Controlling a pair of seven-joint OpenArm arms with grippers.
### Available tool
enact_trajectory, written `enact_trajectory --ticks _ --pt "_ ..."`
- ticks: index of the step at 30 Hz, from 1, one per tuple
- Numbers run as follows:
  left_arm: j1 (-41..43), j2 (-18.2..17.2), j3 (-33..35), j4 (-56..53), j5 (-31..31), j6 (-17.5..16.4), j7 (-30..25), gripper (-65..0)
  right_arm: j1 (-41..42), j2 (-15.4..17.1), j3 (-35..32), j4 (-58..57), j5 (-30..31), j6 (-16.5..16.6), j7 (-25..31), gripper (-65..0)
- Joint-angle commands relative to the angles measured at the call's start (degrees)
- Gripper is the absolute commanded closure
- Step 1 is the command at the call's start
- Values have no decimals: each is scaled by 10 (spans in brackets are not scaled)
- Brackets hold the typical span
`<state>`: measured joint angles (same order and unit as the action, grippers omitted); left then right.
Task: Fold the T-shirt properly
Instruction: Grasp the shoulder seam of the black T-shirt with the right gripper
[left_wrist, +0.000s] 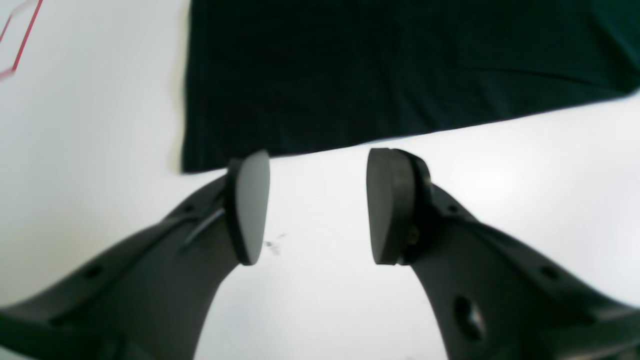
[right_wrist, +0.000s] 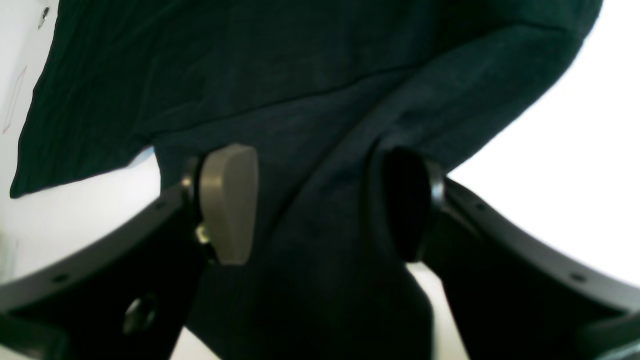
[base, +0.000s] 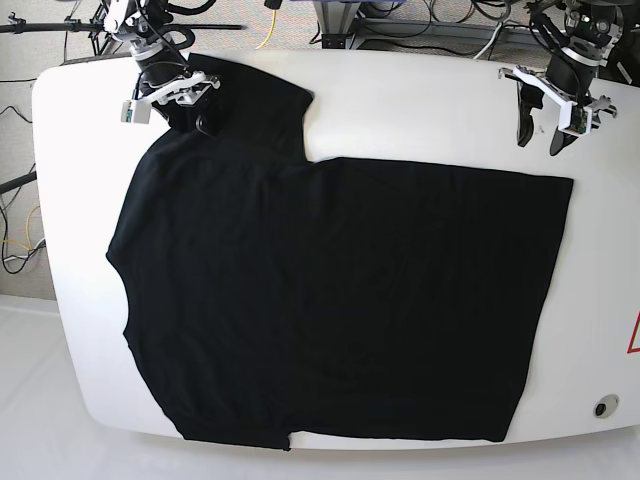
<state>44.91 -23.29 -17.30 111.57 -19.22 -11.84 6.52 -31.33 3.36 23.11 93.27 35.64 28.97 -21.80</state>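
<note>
Black T-shirt spread flat, plain side up, across most of the white table, one sleeve reaching toward the far left corner. Right gripper at that far-left sleeve, fingers spread apart with a raised fold of dark cloth running between them, not clamped on it. Left gripper at the far right, raised over bare tabletop just beyond the shirt's far right corner, pads wide apart, nothing between them. Red line marking at the right table edge.
</note>
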Motion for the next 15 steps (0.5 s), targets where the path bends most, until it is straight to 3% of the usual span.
enact_trajectory --ticks 1,9,11,15 --pt "-11 -5 -21 -17 -2 4 -23 -305 -5 0 -20 -3 -25 -9 -57 -373" --pt "-29 -2 -26 -44 1 5 -41 -281 -2 1 -27 -1 -25 -10 -71 -145" --pt "-23 -3 -20 -36 5 9 -56 -263 -3 1 -26 1 -25 -11 -65 -27" --pt "-26 -3 -24 -33 3 12 -71 -269 -2 1 -26 2 -26 -11 -56 0"
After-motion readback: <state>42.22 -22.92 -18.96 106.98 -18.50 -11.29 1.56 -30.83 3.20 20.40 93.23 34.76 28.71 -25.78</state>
